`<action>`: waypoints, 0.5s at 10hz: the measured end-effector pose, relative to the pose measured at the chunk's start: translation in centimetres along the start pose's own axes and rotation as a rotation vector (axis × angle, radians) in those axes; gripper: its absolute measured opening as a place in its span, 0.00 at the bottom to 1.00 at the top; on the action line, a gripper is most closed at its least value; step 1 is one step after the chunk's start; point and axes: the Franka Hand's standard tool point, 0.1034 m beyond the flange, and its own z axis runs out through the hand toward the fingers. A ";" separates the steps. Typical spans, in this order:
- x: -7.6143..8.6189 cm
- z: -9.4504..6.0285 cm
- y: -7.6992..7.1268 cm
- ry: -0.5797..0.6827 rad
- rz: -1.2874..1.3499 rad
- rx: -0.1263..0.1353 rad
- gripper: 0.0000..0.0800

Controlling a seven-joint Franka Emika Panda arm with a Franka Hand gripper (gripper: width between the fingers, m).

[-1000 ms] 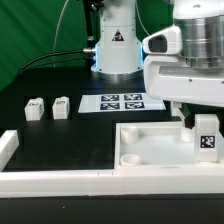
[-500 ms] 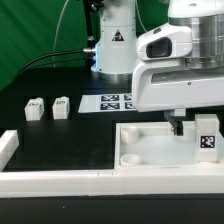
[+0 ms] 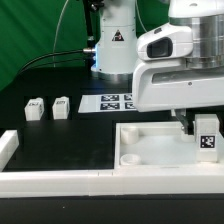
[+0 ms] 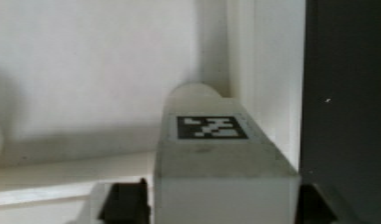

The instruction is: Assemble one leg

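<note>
A white leg with a black-and-white tag stands upright at the right corner of the large white panel. My gripper reaches down at this leg, and one dark finger shows just beside it on the exterior view's left. In the wrist view the leg fills the space between my two dark fingers, which are closing on both its sides. The gripper is not yet shut on it. Two more legs lie on the black table at the exterior view's left.
The marker board lies behind the panel, in front of the robot base. A white bar runs along the front edge, with a white block at its left end.
The arm's body has shifted toward the exterior view's left and the finger has moved slightly. The leg and the panel have stayed in place.
</note>
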 end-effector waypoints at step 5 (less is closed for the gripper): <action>0.0 0.0 0.0 0.000 0.058 0.002 0.36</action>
